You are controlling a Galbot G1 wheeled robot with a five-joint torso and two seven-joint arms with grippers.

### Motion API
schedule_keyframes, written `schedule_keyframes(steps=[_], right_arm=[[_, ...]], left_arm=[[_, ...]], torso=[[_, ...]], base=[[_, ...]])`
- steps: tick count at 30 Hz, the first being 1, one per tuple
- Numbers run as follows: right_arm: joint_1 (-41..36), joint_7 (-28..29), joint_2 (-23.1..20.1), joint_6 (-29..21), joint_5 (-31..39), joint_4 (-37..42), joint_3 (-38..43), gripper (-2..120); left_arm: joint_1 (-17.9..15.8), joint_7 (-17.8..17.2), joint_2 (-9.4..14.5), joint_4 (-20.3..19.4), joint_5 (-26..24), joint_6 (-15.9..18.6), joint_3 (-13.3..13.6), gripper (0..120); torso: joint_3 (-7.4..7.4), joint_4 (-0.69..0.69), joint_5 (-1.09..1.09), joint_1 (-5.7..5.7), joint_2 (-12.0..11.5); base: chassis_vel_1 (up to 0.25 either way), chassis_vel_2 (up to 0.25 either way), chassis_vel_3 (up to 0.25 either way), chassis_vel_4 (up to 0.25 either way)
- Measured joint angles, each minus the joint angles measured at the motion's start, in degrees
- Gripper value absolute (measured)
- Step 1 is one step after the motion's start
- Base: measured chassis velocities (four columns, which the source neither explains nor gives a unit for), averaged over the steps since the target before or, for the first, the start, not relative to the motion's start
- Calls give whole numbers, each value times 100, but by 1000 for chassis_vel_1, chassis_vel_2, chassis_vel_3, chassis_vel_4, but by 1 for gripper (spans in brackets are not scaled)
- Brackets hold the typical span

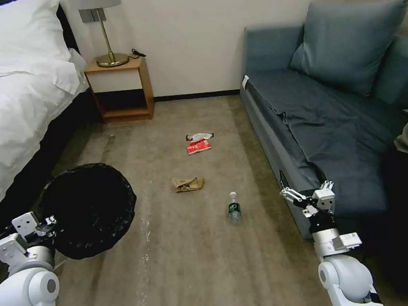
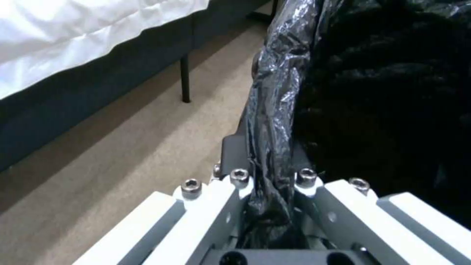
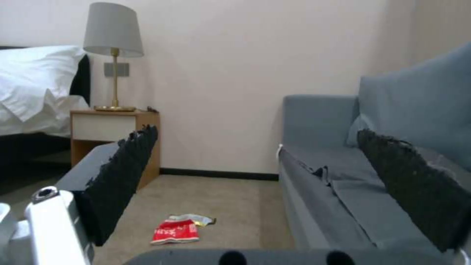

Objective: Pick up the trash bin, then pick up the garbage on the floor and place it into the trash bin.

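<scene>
Left pincer (image 2: 267,198) grips trash bin (image 1: 88,209) (lifted); right pincer (image 3: 255,176) spread.

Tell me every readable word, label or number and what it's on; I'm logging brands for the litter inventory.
None can be read.
Red-and-white snack packet: white print, too blurred.
Bottle: green label, too small.
Dark wrapper: print unreadable.
Crumpled brown paper bag: no print visible.
Trash bin, black liner: no text.

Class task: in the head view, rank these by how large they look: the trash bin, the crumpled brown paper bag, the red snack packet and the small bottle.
1. trash bin, by far the largest, though it is nearest the camera, clamped in the left gripper.
2. crumpled brown paper bag.
3. red snack packet and small bottle: too alike to rank.
</scene>
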Motion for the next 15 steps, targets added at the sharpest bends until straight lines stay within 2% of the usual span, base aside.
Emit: schedule_keyframes(steps=[15], right_arm=[[-74, -55, 21, 6, -44, 43, 58, 100]], left_arm=[[-164, 61, 139, 115, -79, -15, -80, 2]], torso=[[0, 0, 0, 0, 0]], base=[[-104, 98, 102, -96]])
